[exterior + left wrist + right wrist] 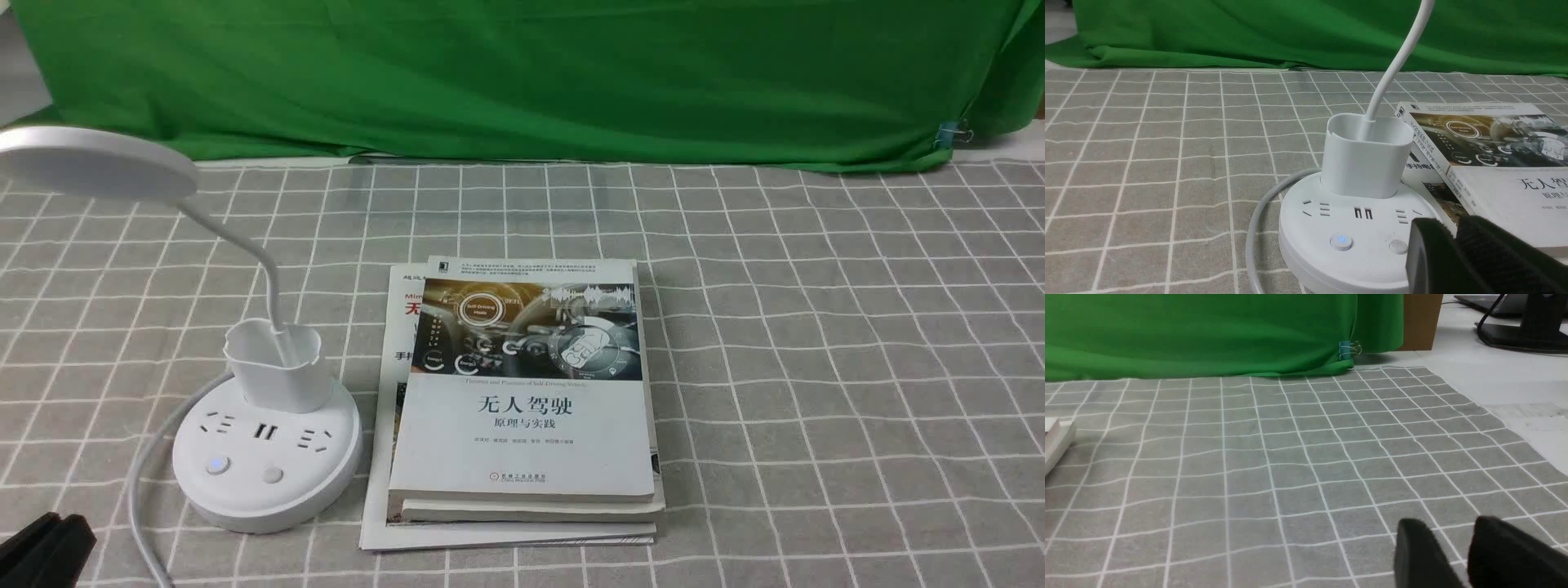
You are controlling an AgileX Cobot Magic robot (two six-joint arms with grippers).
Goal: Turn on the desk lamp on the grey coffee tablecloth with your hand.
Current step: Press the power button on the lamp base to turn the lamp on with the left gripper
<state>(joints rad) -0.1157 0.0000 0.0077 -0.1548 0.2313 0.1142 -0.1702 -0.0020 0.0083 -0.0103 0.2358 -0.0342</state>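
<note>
White desk lamp (277,371) looks unlit; I'm holding still, left gripper (59,527) lower left, fingers pressed together. Next: gentle poke on the unlit base button (272,474).

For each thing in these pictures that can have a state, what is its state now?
desk lamp: seems off, no light falls under its head; its left button glows blue.
books: closed, stacked.
left gripper: shut, holding nothing.
right gripper: open, empty.
grey coffee tablecloth: spread out, lightly wrinkled.
binder clip: clamped on the green cloth.
</note>
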